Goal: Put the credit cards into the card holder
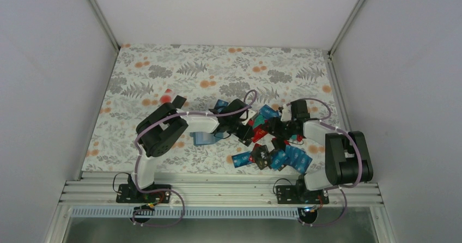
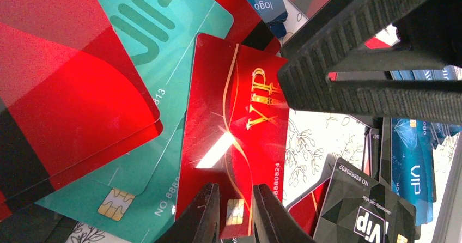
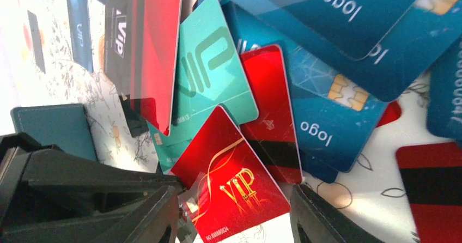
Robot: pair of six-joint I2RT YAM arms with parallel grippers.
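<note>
The credit cards point(image 1: 272, 145) lie in a loose overlapping pile right of centre, blue, teal, red and black. A red VIP card point(image 2: 234, 107) point(image 3: 234, 188) lies on top of a teal VIP card point(image 2: 163, 30). My left gripper point(image 2: 237, 216) point(image 1: 243, 131) has its fingertips over this red card's chip end; the jaws stand a narrow gap apart with the card face showing between them. My right gripper point(image 3: 237, 221) point(image 1: 283, 127) is open and straddles the same card from the opposite side. The teal-blue card holder point(image 1: 204, 139) point(image 3: 54, 128) lies left of the pile, beside the left arm.
A black VIP card point(image 2: 365, 210) and blue logo cards point(image 3: 327, 107) lie close around the red card. A small red and black object point(image 1: 170, 98) sits at the back left. White walls enclose the floral table; a metal rail point(image 1: 218, 191) runs along the near edge.
</note>
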